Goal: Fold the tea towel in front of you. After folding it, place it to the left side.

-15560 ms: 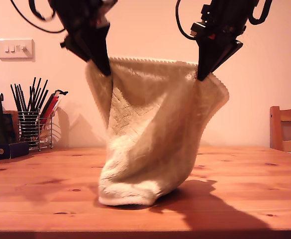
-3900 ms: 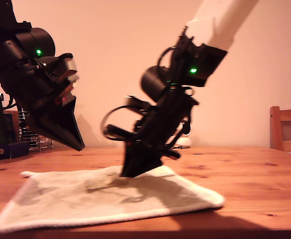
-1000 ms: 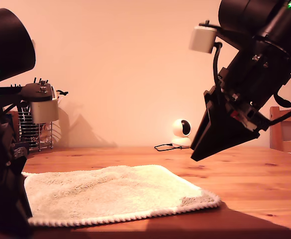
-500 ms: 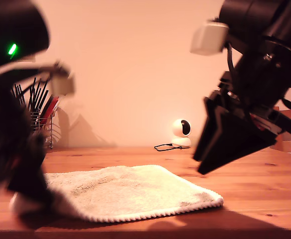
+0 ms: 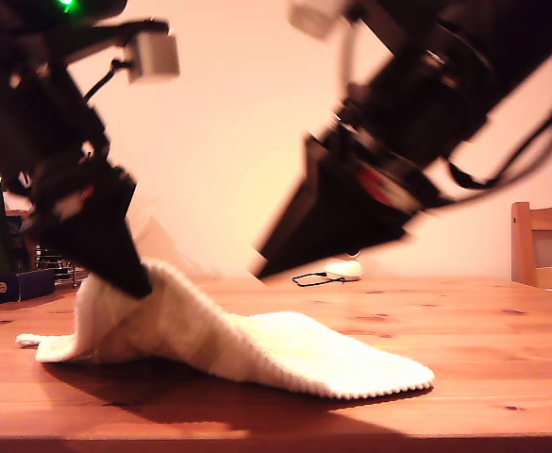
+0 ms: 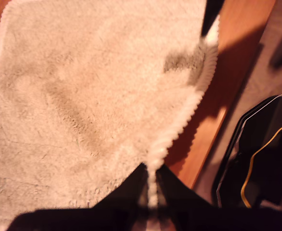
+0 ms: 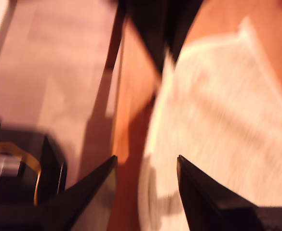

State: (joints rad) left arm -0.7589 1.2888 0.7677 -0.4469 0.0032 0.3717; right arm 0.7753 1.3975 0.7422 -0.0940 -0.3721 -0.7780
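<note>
Towel (image 5: 257,349) is soft, light, limp; my first gripper (image 6: 153,192) pinches its hem (image 6: 179,120); my second gripper (image 7: 145,168) gapes empty, poised near 3 o'clock edge.

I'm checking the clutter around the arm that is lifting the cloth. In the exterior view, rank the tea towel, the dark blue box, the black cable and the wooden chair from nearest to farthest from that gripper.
From my first gripper:
1. Tea towel, clamped in it.
2. Dark blue box, at the exterior view's left edge.
3. Black cable, behind, mid-table.
4. Wooden chair, at the exterior view's far right.

Pine table (image 5: 502,330), cream wall (image 5: 228,142), chair (image 5: 538,241)
</note>
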